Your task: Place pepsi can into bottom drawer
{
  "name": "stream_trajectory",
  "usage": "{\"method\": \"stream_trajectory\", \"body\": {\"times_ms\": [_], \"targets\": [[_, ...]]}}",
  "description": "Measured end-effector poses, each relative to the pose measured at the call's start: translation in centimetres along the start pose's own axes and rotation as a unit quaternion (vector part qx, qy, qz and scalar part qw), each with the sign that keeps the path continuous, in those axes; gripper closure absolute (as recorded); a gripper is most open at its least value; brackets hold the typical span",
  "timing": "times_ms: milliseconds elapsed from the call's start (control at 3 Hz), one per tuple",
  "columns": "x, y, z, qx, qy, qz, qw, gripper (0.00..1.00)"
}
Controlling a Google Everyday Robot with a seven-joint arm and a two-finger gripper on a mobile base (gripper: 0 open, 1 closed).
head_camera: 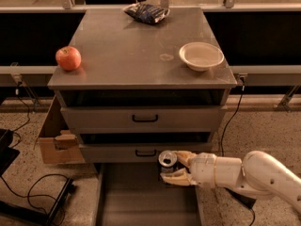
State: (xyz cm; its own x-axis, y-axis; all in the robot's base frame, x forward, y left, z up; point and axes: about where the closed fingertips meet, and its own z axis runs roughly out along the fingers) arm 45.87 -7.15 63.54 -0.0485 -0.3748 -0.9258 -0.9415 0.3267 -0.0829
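The pepsi can (167, 160), dark with a silver top, is upright in my gripper (173, 167), whose pale fingers close around it from the right. My white arm (249, 175) reaches in from the lower right. The can hangs just above the back end of the open bottom drawer (146, 199), a wide grey tray pulled out toward the camera. It is just to the right of the middle drawer's black handle (146, 152).
The cabinet top (141, 46) carries a red apple (68, 58) at the left, a white bowl (201, 55) at the right and a dark blue snack bag (146, 12) at the back. A cardboard box (54, 140) and cables lie on the floor at the left.
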Motion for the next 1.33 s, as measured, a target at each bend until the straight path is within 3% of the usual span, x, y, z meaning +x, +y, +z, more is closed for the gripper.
{"method": "stream_trajectory", "body": {"times_ms": [333,667,1000,1333], "targets": [[5.2,2.3,2.7,-0.025,-0.012,-0.009,0.9996,1.0],[10.7,2.8,5.6,-0.033,-0.011,-0.019,0.9992,1.0],[15.8,1.9,9.4,-0.028,-0.013,-0.012,0.9995,1.0],[15.8,1.9,9.4,-0.028,-0.013,-0.012,0.9994,1.0]]}}
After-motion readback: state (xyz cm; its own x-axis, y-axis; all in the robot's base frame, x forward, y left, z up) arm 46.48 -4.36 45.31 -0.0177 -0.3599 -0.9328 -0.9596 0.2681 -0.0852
